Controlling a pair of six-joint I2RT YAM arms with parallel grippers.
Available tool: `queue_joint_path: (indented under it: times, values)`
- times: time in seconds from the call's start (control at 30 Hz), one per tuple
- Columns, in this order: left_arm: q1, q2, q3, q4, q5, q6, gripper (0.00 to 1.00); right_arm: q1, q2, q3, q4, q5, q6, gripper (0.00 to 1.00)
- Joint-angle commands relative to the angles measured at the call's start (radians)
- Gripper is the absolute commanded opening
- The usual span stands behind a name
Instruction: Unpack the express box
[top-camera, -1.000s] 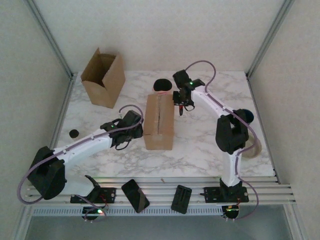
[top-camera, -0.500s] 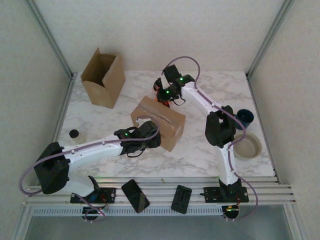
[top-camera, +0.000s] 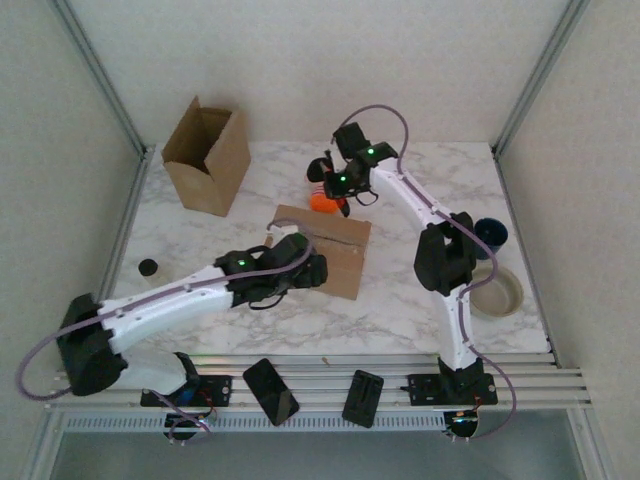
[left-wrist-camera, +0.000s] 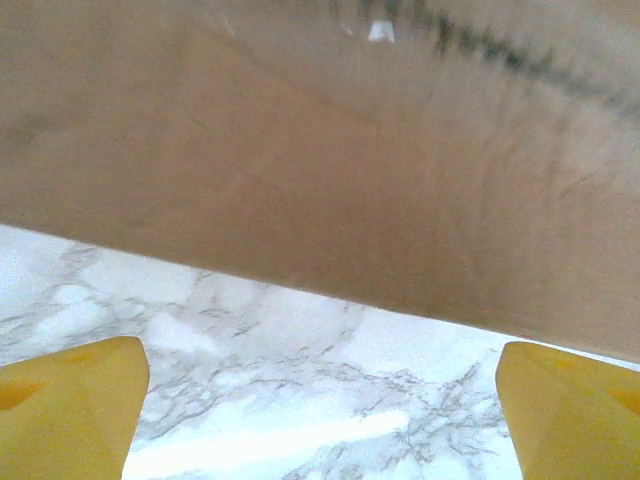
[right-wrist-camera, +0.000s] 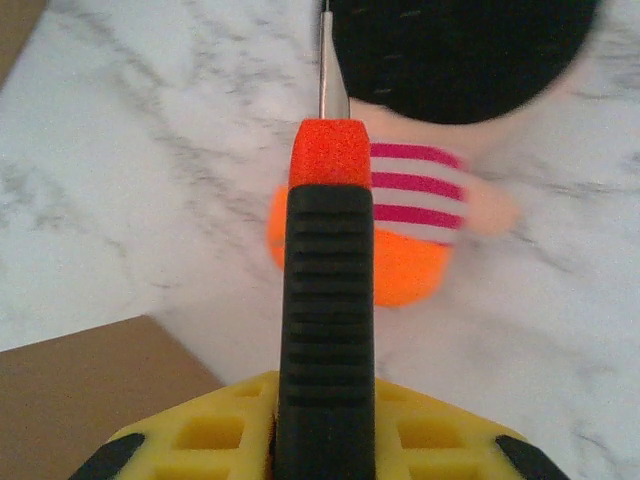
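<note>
Rotation of the express box (top-camera: 340, 250) is the change: a second ago it lay lengthwise, and now it lies flat and crosswise at the middle of the table (top-camera: 400, 300). Its side is just ahead of the left jaws, which stand released. The right jaws stay clenched on the cutter (right-wrist-camera: 325, 300), above the striped doll (right-wrist-camera: 420, 190) beyond the box. We judge the box not yet unpacked.

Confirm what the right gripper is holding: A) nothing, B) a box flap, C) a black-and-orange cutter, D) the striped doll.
C: in the right wrist view the cutter sits clamped in the right gripper, its blade pointing toward the doll lying on the table.
</note>
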Motion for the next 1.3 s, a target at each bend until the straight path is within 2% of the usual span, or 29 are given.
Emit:
queue_joint_path:
  times: [0.0, 0.1, 0.17, 0.23, 0.33, 0.47, 0.53, 0.6, 0.67, 0.77, 0.9, 1.03, 1.13, 1.27]
  values:
    - [0.009, -0.121, 0.042, -0.183, -0.082, -0.021, 0.92, -0.045, -0.153, -0.037, -0.025, 0.101, 0.03, 0.0]
    - [0.047, -0.213, 0.052, -0.232, -0.114, -0.023, 0.94, -0.053, -0.248, -0.132, -0.005, 0.136, 0.041, 0.0]
    - [0.106, -0.256, 0.052, -0.233, -0.139, -0.01, 0.96, -0.053, -0.318, -0.215, 0.03, 0.133, 0.055, 0.0]
    - [0.172, -0.28, 0.036, -0.179, -0.143, 0.033, 1.0, -0.052, -0.389, -0.314, 0.084, 0.103, 0.07, 0.0]
    - [0.233, -0.279, -0.016, -0.021, -0.098, 0.092, 1.0, -0.053, -0.488, -0.462, 0.167, 0.061, 0.075, 0.0]
    - [0.24, -0.225, -0.067, 0.06, -0.086, 0.016, 0.99, -0.055, -0.566, -0.606, 0.205, 0.148, 0.062, 0.0]
    - [0.24, -0.245, -0.12, 0.073, -0.104, -0.061, 0.92, -0.06, -0.568, -0.635, 0.211, 0.178, 0.05, 0.0]
    - [0.238, -0.296, -0.181, 0.063, -0.137, -0.136, 0.78, -0.065, -0.554, -0.647, 0.213, 0.21, 0.046, 0.0]
    - [0.236, -0.366, -0.233, 0.016, -0.186, -0.205, 0.57, -0.07, -0.532, -0.65, 0.217, 0.242, 0.039, 0.0]
    - [0.24, -0.438, -0.279, -0.076, -0.215, -0.264, 0.38, -0.075, -0.503, -0.658, 0.23, 0.26, 0.032, 0.0]
    - [0.24, -0.434, -0.371, -0.057, -0.126, -0.268, 0.28, -0.076, -0.485, -0.683, 0.263, 0.242, 0.027, 0.0]
    - [0.239, -0.356, -0.495, 0.174, 0.031, -0.262, 0.21, -0.076, -0.485, -0.711, 0.275, 0.216, 0.047, 0.0]
    - [0.235, -0.299, -0.509, 0.27, 0.04, -0.261, 0.21, -0.073, -0.488, -0.732, 0.279, 0.198, 0.079, 0.0]
    - [0.241, -0.23, -0.464, 0.309, -0.002, -0.227, 0.22, -0.066, -0.484, -0.761, 0.284, 0.181, 0.153, 0.0]
